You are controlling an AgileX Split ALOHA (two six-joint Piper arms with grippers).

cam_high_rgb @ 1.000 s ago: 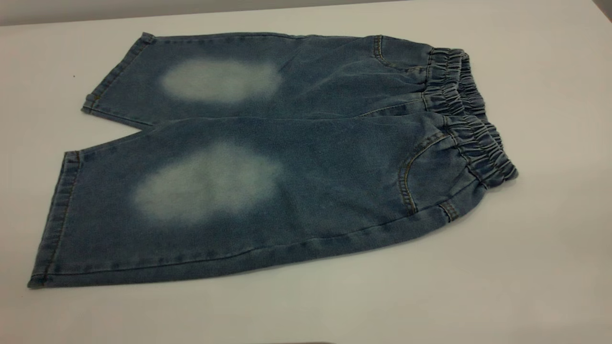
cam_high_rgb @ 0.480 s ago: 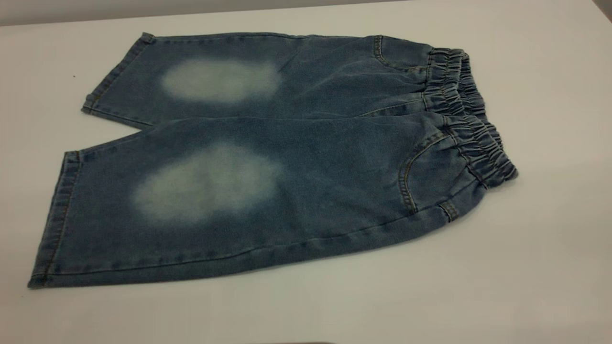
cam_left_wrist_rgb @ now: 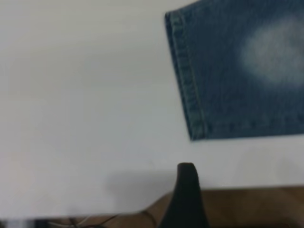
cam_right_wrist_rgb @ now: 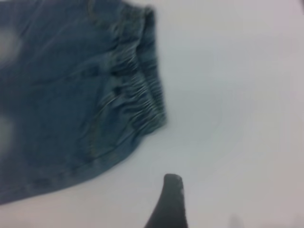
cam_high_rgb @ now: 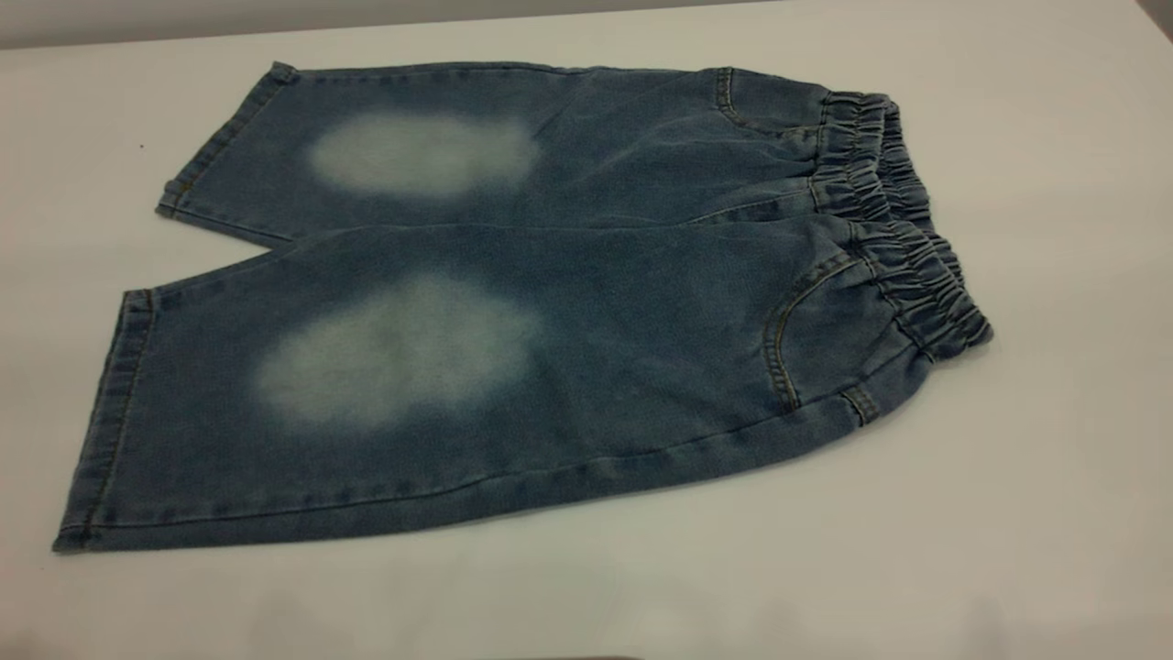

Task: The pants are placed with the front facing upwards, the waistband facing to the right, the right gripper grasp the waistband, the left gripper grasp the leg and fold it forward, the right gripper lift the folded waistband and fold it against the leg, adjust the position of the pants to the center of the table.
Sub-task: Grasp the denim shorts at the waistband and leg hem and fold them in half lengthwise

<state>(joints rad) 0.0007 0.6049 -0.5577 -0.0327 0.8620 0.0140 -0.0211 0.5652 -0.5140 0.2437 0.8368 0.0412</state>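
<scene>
Left claw (cam_left_wrist_rgb: 186, 197): one dark finger tip shows in the left wrist view, above the table (cam_high_rgb: 1054, 513) edge, near the hem corner of the pants (cam_high_rgb: 513, 302) but apart from it. Whether it is spread or closed cannot be told; it holds nothing visible.

Right claw (cam_right_wrist_rgb: 168, 202): one dark finger tip shows in the right wrist view, over bare table, near the waistband (cam_high_rgb: 903, 247) end and clear of the cloth. Its opening likewise cannot be told; nothing is held. Neither claw appears in the exterior view.

Pants: blue denim, knee-length, spread flat on the table, front up, both legs side by side with hems toward the exterior view's left. A pale oval patch marks each leg. No fold is present.

Waistband: gathered elastic band at the right end of the pants, lying on the table, ungrasped.

Table: pale, smooth, carrying only the pants.

Progress, as judged: the starting layout is met. Everything else remains, namely the grasp of waistband and leg, the forward fold, the fold of waistband onto leg, and the centring.
</scene>
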